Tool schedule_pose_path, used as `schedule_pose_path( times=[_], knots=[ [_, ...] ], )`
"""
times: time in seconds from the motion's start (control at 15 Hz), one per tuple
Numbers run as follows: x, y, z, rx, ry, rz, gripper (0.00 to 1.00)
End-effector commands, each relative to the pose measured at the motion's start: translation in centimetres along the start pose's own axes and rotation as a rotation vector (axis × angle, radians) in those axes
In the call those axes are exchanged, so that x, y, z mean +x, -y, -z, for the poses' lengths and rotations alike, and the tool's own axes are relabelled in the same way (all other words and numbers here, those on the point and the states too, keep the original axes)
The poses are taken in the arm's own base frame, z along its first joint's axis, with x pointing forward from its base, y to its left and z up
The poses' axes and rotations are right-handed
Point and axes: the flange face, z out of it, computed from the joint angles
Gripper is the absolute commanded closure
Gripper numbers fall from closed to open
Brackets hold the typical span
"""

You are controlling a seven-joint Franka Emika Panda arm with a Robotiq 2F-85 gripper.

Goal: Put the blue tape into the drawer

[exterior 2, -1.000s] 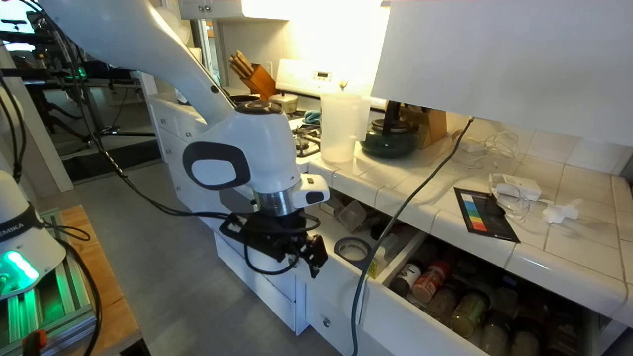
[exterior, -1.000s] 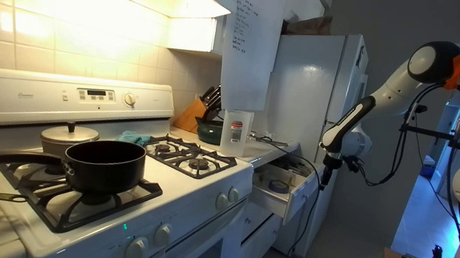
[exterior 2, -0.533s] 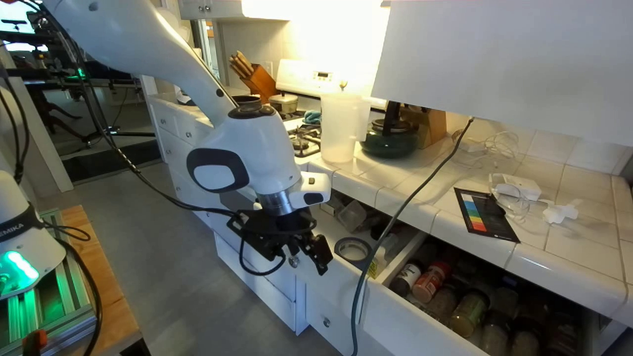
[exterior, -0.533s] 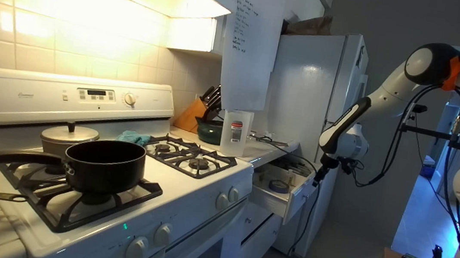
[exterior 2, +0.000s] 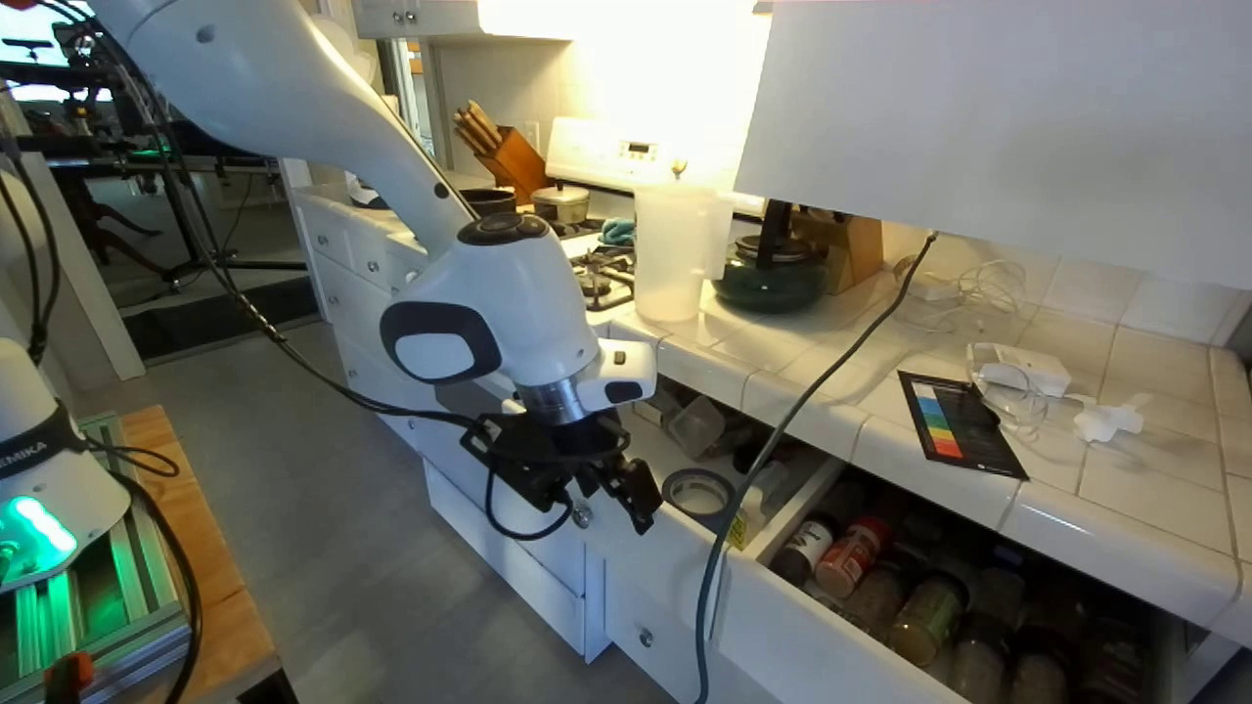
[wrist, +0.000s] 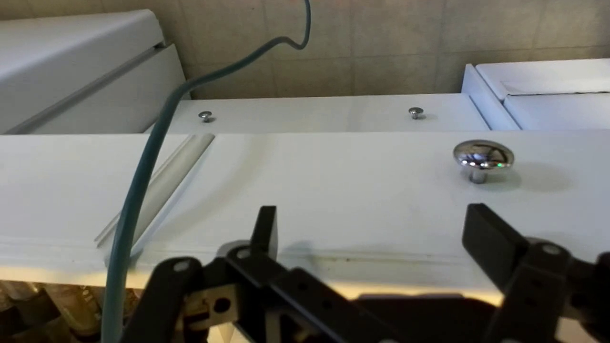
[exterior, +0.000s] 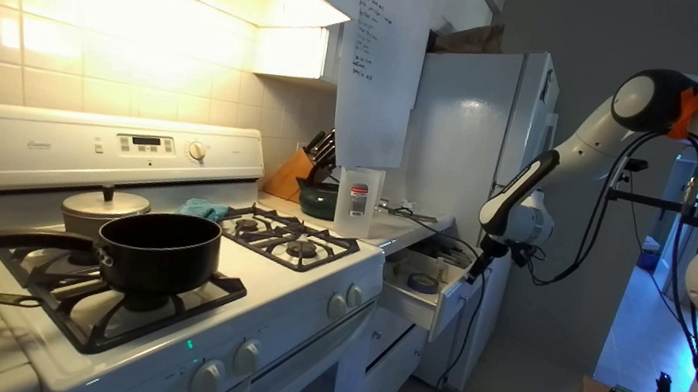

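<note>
The blue tape (exterior: 422, 288) lies flat in the pulled-out drawer (exterior: 451, 307), near its front. In an exterior view the tape (exterior 2: 691, 515) looks like a dark-blue ring with a greyish top. My gripper (exterior 2: 642, 501) hangs tilted by the drawer's front edge, just to the side of the tape, pointing down. In the wrist view the gripper (wrist: 371, 224) is open, its fingers wide apart with nothing between them. Behind them lies the white drawer front (wrist: 333, 190) with a chrome knob (wrist: 483, 155). The tape is out of the wrist view. Whether the fingers touch the drawer cannot be told.
A dark cable (exterior 2: 758, 469) droops across the drawers close to the gripper. Several spice jars (exterior 2: 924, 616) fill the section beyond a pale divider. The tiled counter edge (exterior 2: 802, 406) overhangs the drawer, bearing a tall frosted pitcher (exterior 2: 670, 254). A black pot (exterior: 158, 260) sits on the stove.
My arm has come closer to the drawer front. The gripper has swung from hanging nearly straight down to a tilt. The tape and drawer have not moved.
</note>
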Motion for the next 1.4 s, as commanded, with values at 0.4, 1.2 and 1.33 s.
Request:
schedule_pose_path(
  times=[0.4,1.2,1.33],
  knots=[
    [3.8,-2.2,-2.8,0.007,-0.114,0.044,0.0],
    [6.1,-3.3,-5.8,-0.01,-0.151,0.014,0.0],
    [8.0,-2.9,-6.1,-0.03,-0.243,0.016,0.0]
  ],
)
